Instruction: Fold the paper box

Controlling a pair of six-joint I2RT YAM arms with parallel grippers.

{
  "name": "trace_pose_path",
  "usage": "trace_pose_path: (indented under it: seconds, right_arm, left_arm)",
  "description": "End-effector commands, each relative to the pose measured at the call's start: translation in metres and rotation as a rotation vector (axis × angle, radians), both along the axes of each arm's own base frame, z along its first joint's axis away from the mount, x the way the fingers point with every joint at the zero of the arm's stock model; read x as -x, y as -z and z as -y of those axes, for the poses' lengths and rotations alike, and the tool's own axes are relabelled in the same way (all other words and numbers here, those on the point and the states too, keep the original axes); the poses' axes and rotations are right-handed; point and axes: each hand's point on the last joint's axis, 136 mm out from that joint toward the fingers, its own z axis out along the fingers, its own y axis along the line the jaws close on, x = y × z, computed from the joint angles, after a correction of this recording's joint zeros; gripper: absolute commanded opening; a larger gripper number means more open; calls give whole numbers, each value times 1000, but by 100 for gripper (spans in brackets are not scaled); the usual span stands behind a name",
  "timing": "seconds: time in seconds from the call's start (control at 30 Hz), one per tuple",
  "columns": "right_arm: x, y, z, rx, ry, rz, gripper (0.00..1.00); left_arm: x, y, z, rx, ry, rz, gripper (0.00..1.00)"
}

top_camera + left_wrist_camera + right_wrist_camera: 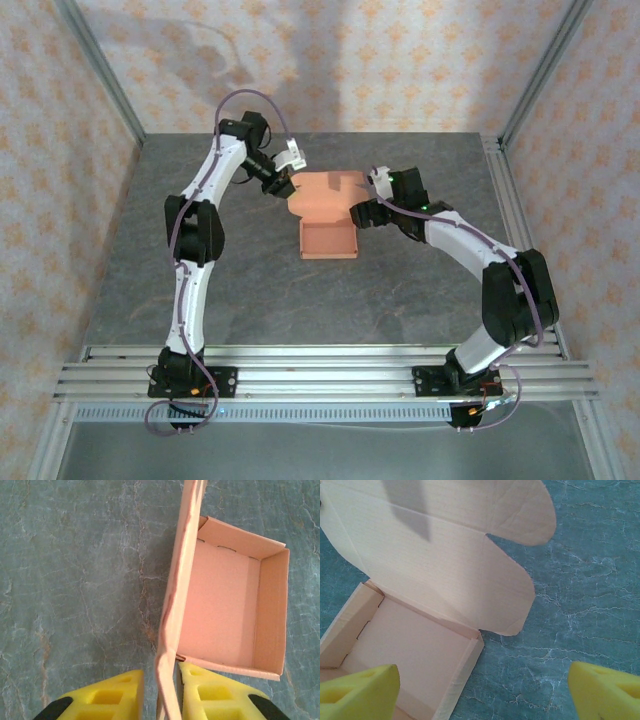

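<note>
**Left gripper straddles the raised lid; right gripper stands spread beside the tray**

Left gripper [161,680] has its yellow foam-like fingers [215,697] on either side of the paper box [327,222], at the thin edge of the raised lid panel [180,580]. One pad lies against the card. A narrow sliver of surface shows between the other pad and the card, so I cannot tell whether the pinch is firm. The card bows slightly where it passes between the pads.

The right gripper [482,680] is spread wide, its blunt yellow wedge tips well apart, one over the tray's near corner and one over bare table [580,605].

The box sits mid-table towards the far side, between the two grippers. It is thin salmon-orange card with a matte face and faint fine ribbing. Its lower part is a shallow rectangular tray [415,650] with low upright walls and crisp folded corners. The lid panel rises from the tray's back wall, and two rounded flaps [520,592] with smooth curved edges project from its side. The table is a grey-green, marble-like surface veined with pale lines.
</note>
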Motion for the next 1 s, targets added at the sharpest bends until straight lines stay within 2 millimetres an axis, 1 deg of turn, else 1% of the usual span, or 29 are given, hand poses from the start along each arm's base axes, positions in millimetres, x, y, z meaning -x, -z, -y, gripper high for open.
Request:
trace_pose_path:
  seconds: [0.0, 0.1, 0.2, 0.23, 0.27, 0.3, 0.4, 0.8, 0.87, 0.9, 0.97]
  right_arm:
    - [-1, 1, 0, -3, 4, -12, 87]
    - [-2, 0, -1, -7, 2, -11, 87]
    - [-2, -1, 0, -5, 3, -11, 87]
    - [-2, -1, 0, -5, 1, -11, 87]
    - [-2, -2, -1, -6, 0, -10, 87]
    - [-2, -1, 0, -5, 2, -10, 87]
    - [-2, -1, 0, -3, 3, -12, 87]
    - [0, 0, 1, -1, 3, -15, 87]
    - [0, 1, 2, 5, 6, -15, 87]
    - [1, 0, 3, 5, 7, -12, 87]
    - [1, -3, 3, 6, 9, -5, 87]
  left_arm:
    - [4, -8, -7, -10, 6, -1, 12]
    - [5, -11, -5, 7, 12, 4, 7]
    - [6, -13, -2, 24, 19, 2, 7]
    - [7, -13, -1, 26, 23, 1, 8]
    - [7, -13, 0, 28, 26, 0, 13]
    - [7, -13, 0, 31, 26, 1, 15]
    - [7, -12, 2, 30, 28, 0, 21]
    - [2, -5, 10, 32, 19, -2, 20]
    - [2, -6, 10, 30, 20, 0, 15]
    - [3, -6, 10, 29, 20, -1, 9]
    - [4, -6, 9, 21, 25, 1, 3]
